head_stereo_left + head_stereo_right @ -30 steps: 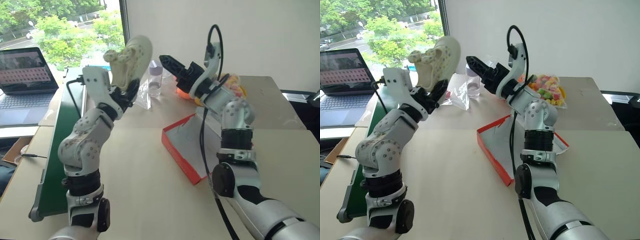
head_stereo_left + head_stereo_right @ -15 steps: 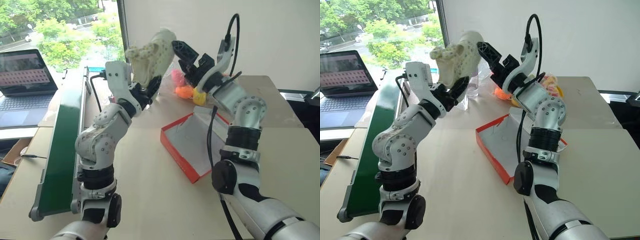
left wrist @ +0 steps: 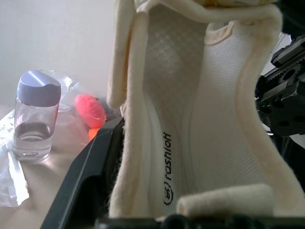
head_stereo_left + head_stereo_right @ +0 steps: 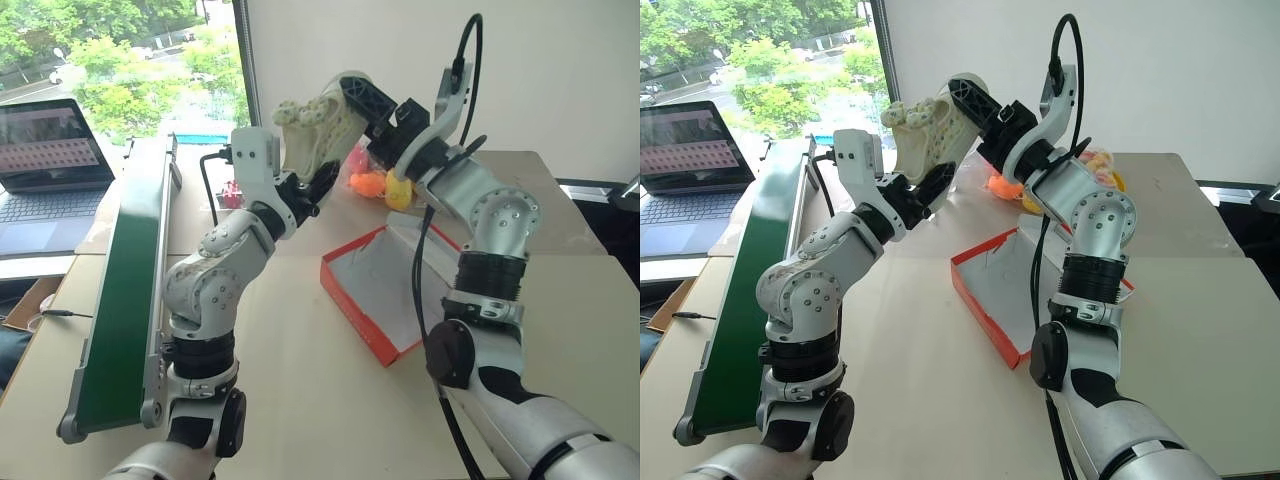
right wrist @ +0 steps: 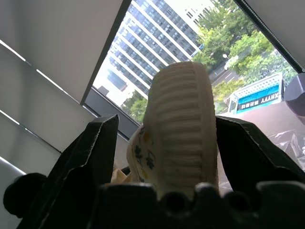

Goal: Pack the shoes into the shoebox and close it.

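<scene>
Premises: office or test room in an upper-storey building. Evidence: pale worktable [image 4: 300, 380] against a plain white wall [image 4: 560, 70]; open laptop [image 4: 50, 160] by a large window [image 4: 120, 60]; trees and multi-storey blocks [image 5: 157, 43] outside.

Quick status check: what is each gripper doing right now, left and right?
Left gripper: shut on the cream shoe, holding it up above the table.
Right gripper: fingers either side of the same shoe's end; a firm grip cannot be told.

Soft cream flower-printed fabric shoe [image 4: 318, 130], matt, mesh-textured lining, ribbed sole. Shallow red-orange cardboard shoebox [image 4: 372, 290], white papery inside. Clear glossy bottle [image 3: 33, 117], lilac cap. Smooth matt beige tabletop [image 4: 300, 380]. Black plastic tools.
</scene>
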### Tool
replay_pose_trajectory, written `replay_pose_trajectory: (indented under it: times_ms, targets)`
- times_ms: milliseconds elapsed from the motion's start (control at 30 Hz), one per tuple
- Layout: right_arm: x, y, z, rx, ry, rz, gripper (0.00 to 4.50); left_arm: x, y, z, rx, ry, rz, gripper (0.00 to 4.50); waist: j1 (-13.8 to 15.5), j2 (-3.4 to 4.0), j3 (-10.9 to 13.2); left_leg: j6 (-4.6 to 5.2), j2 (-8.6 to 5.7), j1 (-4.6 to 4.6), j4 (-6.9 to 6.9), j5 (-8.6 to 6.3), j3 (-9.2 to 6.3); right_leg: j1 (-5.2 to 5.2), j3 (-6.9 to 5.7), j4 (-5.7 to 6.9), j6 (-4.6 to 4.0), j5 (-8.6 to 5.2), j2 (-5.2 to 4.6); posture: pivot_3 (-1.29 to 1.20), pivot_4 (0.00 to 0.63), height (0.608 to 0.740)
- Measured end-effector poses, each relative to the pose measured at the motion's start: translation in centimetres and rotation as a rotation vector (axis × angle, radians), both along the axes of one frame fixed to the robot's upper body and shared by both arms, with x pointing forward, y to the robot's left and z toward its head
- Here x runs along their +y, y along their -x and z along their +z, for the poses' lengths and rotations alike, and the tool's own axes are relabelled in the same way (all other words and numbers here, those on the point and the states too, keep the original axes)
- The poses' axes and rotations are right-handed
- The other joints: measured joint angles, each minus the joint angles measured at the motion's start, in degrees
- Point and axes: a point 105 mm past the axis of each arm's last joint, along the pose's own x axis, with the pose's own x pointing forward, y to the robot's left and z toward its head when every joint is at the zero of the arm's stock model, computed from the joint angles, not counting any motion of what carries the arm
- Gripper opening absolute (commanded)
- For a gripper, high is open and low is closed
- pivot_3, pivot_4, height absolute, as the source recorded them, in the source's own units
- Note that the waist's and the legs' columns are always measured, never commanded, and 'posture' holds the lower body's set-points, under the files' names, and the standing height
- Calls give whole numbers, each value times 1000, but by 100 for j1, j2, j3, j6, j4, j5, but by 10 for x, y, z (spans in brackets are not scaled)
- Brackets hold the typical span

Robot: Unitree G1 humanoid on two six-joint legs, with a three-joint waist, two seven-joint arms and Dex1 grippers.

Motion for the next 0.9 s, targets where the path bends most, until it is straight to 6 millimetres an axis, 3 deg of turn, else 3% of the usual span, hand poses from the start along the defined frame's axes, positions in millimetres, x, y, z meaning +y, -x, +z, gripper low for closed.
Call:
replay_pose_trajectory:
  times_ms: [67,200,233,367,500,700,767,833,900]
  targets:
    - [0,-1,-2,6,5,-2,1737,1,1,0,6,2,-9,2591,-4,0,0,0,0,1,0,0,0,0,0,0,0,0,1,0,150,740]
    - [2,-3,-6,18,21,0,808,3,1,-2,23,-3,-18,2591,-9,0,0,0,1,1,0,0,0,0,0,2,0,0,1,0,150,740]
    - [2,-4,-7,20,25,1,715,4,1,-3,29,-4,-21,2984,-11,0,0,0,1,1,0,0,0,0,1,2,0,0,1,0,150,740]
    - [3,-7,-10,17,54,-12,585,9,4,-7,79,33,-65,4456,-24,0,0,0,1,1,1,0,-1,0,1,2,2,-1,1,0,150,740]
    - [-10,-10,-2,-28,103,-49,568,15,14,-9,99,11,-124,4500,-26,2,1,1,-1,-1,0,0,-1,0,1,0,2,-1,-1,0,150,740]
    - [-44,8,46,-223,333,-71,566,30,37,-20,100,-168,-234,4500,-26,6,8,2,-2,1,-10,-3,-1,-1,-1,-9,3,-6,0,0,150,740]
    - [-47,16,45,-252,461,-50,566,33,46,-23,90,-251,-277,4500,-34,6,8,2,-2,5,-12,-4,1,0,0,-8,0,-13,-1,0,150,740]
    - [-49,22,32,-254,625,-3,566,34,56,-31,93,-348,-335,4500,-51,6,8,2,-1,9,-13,-4,2,0,2,-8,-3,-16,-1,0,150,740]
    - [-50,32,6,-253,808,85,566,37,66,-45,122,-451,-394,4500,-46,6,8,1,0,12,-13,-5,2,0,2,-7,-19,-27,-1,0,150,740]
